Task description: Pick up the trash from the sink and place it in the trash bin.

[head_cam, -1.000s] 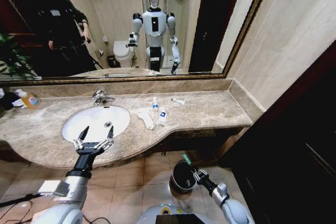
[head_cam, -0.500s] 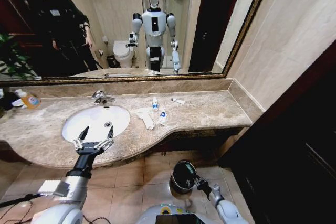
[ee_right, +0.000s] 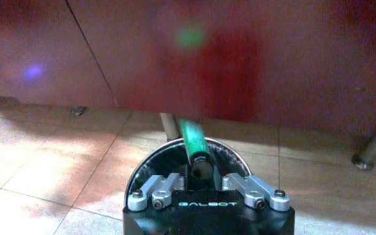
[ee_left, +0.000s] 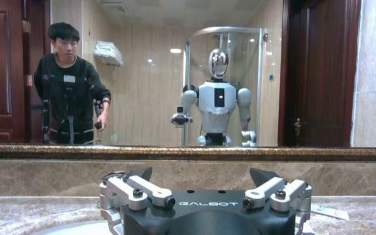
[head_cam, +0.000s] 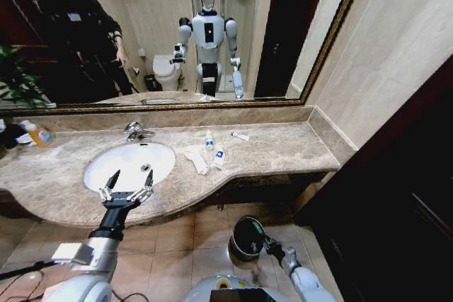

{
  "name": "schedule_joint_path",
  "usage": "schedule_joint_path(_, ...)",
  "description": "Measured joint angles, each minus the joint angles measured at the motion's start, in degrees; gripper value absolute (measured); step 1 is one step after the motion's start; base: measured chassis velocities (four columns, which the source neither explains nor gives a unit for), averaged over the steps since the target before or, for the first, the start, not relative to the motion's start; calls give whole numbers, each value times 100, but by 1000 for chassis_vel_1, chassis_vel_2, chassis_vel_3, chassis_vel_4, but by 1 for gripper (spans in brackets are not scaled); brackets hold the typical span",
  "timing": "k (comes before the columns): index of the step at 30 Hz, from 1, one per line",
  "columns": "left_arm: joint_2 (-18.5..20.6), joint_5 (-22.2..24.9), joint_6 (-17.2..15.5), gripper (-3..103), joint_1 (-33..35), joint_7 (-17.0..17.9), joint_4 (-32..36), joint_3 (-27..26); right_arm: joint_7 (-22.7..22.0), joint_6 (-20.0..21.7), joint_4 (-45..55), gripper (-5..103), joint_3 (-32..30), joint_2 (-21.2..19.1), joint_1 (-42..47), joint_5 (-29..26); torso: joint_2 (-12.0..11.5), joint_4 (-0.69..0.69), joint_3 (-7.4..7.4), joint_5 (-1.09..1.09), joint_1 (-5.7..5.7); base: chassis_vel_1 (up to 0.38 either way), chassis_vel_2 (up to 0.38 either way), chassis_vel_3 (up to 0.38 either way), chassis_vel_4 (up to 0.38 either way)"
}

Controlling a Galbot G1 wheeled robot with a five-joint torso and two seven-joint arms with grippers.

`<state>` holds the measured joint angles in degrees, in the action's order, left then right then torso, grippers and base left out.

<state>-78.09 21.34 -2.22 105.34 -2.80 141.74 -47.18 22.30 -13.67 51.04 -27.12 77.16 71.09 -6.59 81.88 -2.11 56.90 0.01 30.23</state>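
My right gripper (ee_right: 201, 172) pinches the dark green bar (ee_right: 192, 138) directly over the trash bin (head_cam: 247, 237) for a clean drop, while my left gripper (head_cam: 126, 187) waits spread above the sink (head_cam: 99, 171).

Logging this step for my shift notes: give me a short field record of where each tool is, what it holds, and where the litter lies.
left tool: open, over the counter's front edge by the sink
right tool: shut on green bar, over the bin on the floor
paper: on the counter, beside the sink
small bottles: on the counter
white stick: near the back wall
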Motion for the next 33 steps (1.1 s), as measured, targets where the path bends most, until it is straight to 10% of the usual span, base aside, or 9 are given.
schedule_joint_path(17,0,0,0,100,0,0,0,0,-69,-171,269,92,19,189,222,-10,0,1,0,-2,0,0,0,0,0)
schedule_joint_path(33,0,0,0,100,0,0,0,0,-177,-11,427,100,61,448,102,-820,0,0,0,-1,0,0,0,0,0)
